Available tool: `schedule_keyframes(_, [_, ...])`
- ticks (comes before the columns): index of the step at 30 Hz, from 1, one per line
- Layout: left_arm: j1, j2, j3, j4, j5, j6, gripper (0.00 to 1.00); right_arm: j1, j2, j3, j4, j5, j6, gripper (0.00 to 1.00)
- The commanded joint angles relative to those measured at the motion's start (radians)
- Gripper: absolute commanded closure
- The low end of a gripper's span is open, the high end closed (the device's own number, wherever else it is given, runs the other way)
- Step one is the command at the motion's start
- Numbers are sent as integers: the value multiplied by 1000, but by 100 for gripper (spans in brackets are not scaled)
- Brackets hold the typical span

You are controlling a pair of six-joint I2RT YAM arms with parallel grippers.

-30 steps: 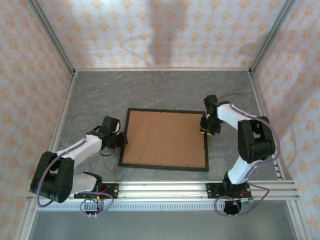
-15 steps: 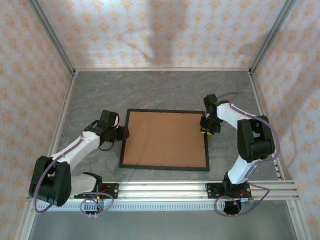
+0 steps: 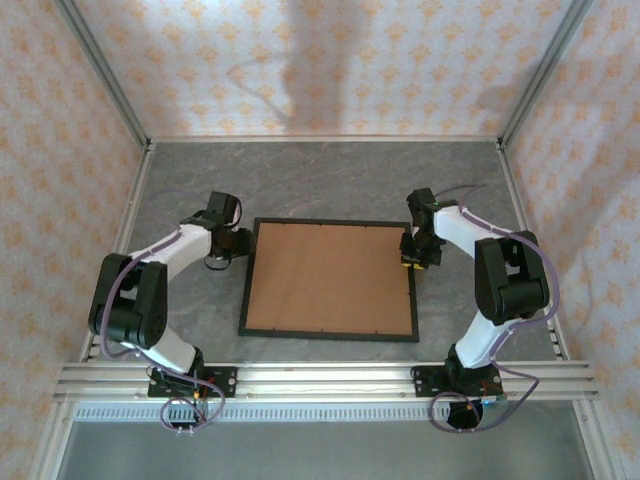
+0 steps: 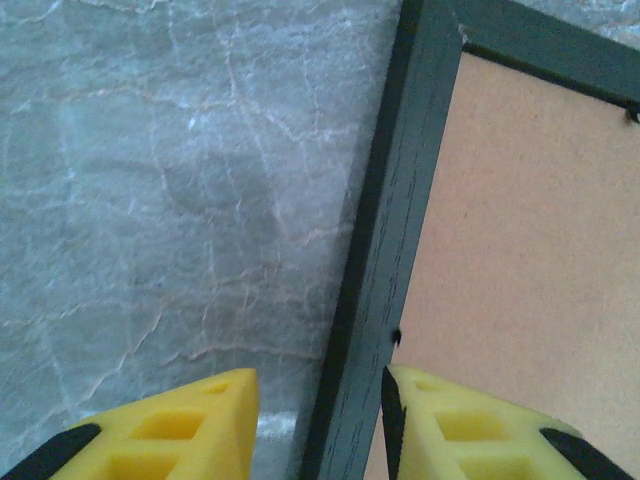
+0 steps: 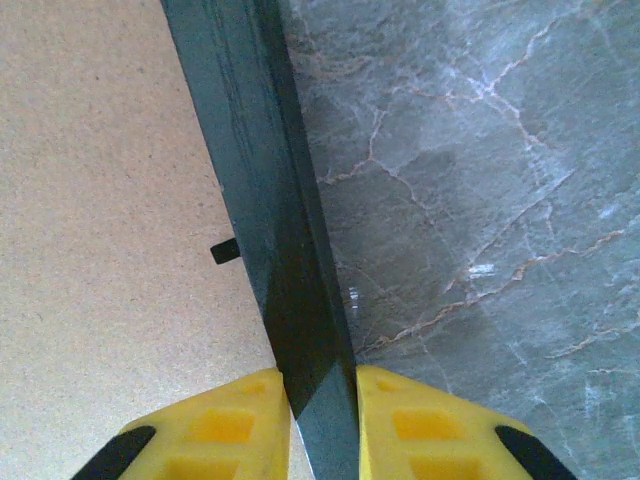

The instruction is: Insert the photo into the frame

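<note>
From top cam: the frame (image 3: 328,335) flat on grey marbled tabletop (image 3: 330,180), back side up, brown backing board (image 3: 330,278) sitting inside its black rails. At frame's R edge, toward the far corner: R claw (image 3: 412,262) pinched onto the rail. In R wrist cam, yellow fingers (image 5: 235,420) pressed vs both sides of the black rail, one over the board, other over the stone, no gap either side. Small black tab (image 5: 225,250) on board's edge just ahead of them, against the rail. At frame's L edge, near far L corner: L claw (image 3: 243,243) partly open, gripping nothing. In L wrist cam, straddles the L rail w/ one finger over bare tabletop, clearly apart from the rail, other over the board at rail's inner edge; touching or just beside, can't tell. Both arms bent, bases at tabletop's near edge, purple cables looping off them.
</note>
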Motion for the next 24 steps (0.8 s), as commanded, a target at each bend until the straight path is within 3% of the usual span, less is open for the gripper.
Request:
schedule_keyframes(1, [3, 35, 34, 18, 11, 24, 64, -3, 25, 9, 34, 78, -4, 79])
schedule_keyframes(16, [-24, 130, 44, 47, 54, 32, 66, -1, 29, 7, 37, 59, -2, 79])
schedule_keyframes(24, [-91, 177, 62, 24, -3, 49, 65, 2, 42, 7, 46, 19, 2, 80])
